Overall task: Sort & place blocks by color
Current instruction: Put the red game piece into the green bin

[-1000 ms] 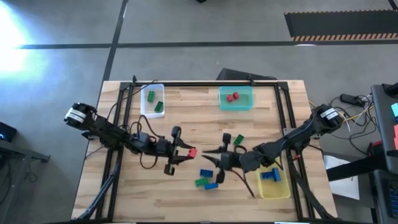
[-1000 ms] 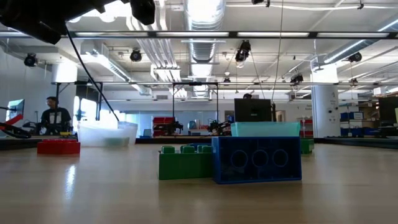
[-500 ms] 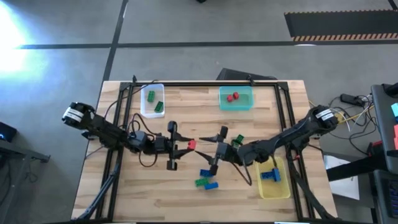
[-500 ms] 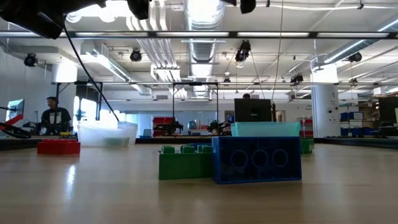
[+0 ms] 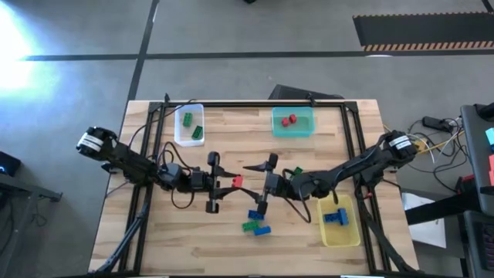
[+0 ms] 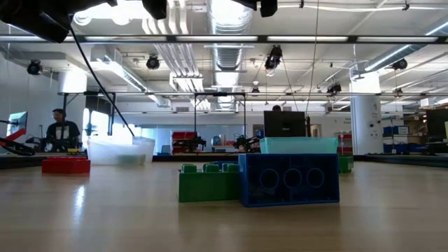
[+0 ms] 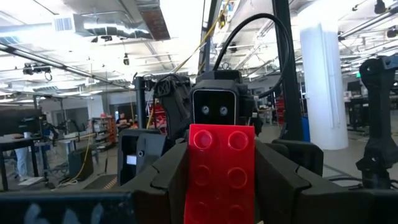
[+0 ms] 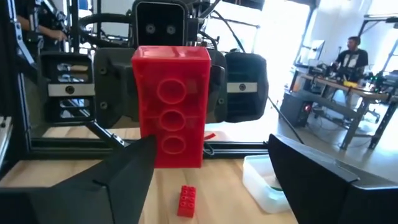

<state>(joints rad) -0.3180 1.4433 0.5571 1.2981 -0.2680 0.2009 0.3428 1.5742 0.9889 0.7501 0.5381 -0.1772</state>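
A blue block (image 6: 288,179) and a green block (image 6: 208,185) are lying nearest on the bench (image 5: 231,239). Mid-bench, the left gripper (image 5: 229,182) is pinching a red block (image 5: 237,181), facing the right gripper (image 5: 257,185), whose fingers are standing spread just beside it.

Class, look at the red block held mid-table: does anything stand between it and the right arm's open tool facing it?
Nothing visible does. The left tool holds the red block up; the open right tool faces it from just beside it.

Grey concrete floor (image 5: 231,31); exposed ceiling ducts (image 6: 227,63); bright overhead lights (image 6: 227,12)
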